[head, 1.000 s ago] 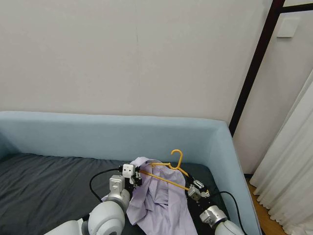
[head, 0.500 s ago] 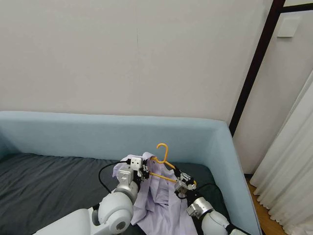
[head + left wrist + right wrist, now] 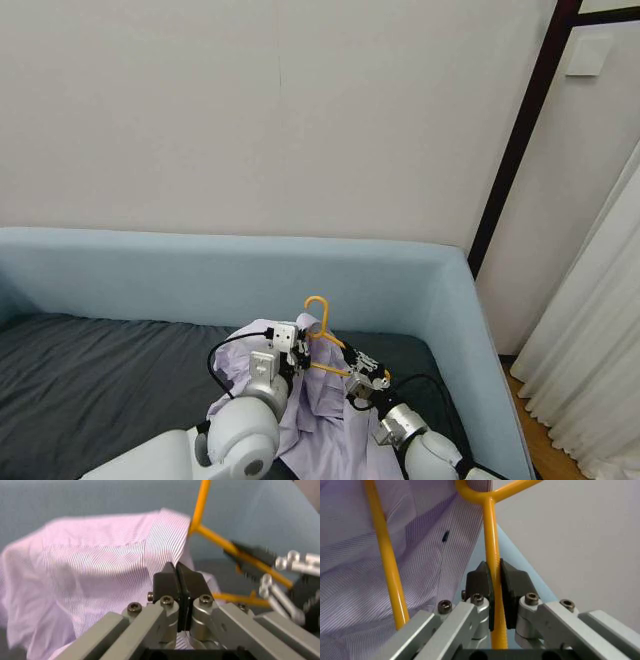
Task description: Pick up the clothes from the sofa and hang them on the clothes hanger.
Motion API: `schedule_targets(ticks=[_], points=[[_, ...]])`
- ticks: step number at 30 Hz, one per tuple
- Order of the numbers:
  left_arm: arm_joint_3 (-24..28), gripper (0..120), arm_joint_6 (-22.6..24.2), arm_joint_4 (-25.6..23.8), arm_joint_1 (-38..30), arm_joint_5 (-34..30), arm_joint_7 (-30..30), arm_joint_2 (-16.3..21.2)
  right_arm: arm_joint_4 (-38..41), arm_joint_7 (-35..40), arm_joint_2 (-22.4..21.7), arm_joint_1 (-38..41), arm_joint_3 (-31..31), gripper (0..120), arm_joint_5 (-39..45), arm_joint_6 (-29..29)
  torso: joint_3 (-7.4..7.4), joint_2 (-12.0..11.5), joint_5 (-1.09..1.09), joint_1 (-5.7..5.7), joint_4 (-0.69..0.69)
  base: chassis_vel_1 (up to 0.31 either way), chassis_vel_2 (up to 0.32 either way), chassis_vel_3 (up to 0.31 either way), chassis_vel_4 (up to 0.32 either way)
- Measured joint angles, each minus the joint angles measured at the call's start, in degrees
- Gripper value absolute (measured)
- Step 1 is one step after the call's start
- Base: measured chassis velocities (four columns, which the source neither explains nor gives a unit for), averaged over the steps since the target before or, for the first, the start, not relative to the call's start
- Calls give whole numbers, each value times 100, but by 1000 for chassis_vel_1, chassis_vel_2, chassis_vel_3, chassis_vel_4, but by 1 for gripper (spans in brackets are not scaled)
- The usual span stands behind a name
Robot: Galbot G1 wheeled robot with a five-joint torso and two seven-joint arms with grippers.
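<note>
Your left tool (image 3: pixel 176 573) is pinched tight on a fold of the lilac shirt (image 3: pixel 90 566), with no gap between its 2 black pads. Your right tool (image 3: pixel 492 575) is clamped on 1 thin bar of the yellow hanger (image 3: pixel 490 532), just below the point where the bars join.

The shirt is partly off the seat. It hangs between the 2 tools above the right end of the sofa (image 3: pixel 200 275), with its lower part trailing down between the arms. The cloth is light and soft, with fine dark pinstripes on pale purple. It falls in loose folds and bunches into a rounded hump beside the left tool. Its collar edge lies against the hanger's neck.

The hanger is smooth round rod. Its hook curls up above the shirt, and 1 sloping arm runs down to the right tool.

The sofa's pale blue padded back and right armrest form a low wall around a dark grey, matte seat cushion (image 3: pixel 90 370). Behind it is a plain off-white wall (image 3: pixel 250 120), and a white pleated curtain (image 3: pixel 600 350) hangs on the right.
</note>
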Motion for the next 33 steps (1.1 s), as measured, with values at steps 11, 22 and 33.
schedule_targets(ticks=[11, 22, 33], points=[[-193, 0, 94, -193, 398, 194, 30, 112, 287, 113, -121, -152, 493, 4, -546, 274, 0, 0, 1, 0, 1, 0, 0, 0, 0], [-480, 37, -307, -1037, 1025, 840, 898, 1132, 46, 199, -76, -284, 1211, 4, -1464, 969, 0, 0, 0, 0, 3, 0, 0, 0, 0], [-803, 79, -2134, -540, -401, 349, 3503, 3067, -139, 268, -5, -310, 1489, 4, -1932, 1324, 1, 0, -1, 0, -3, 0, 0, 0, 0]])
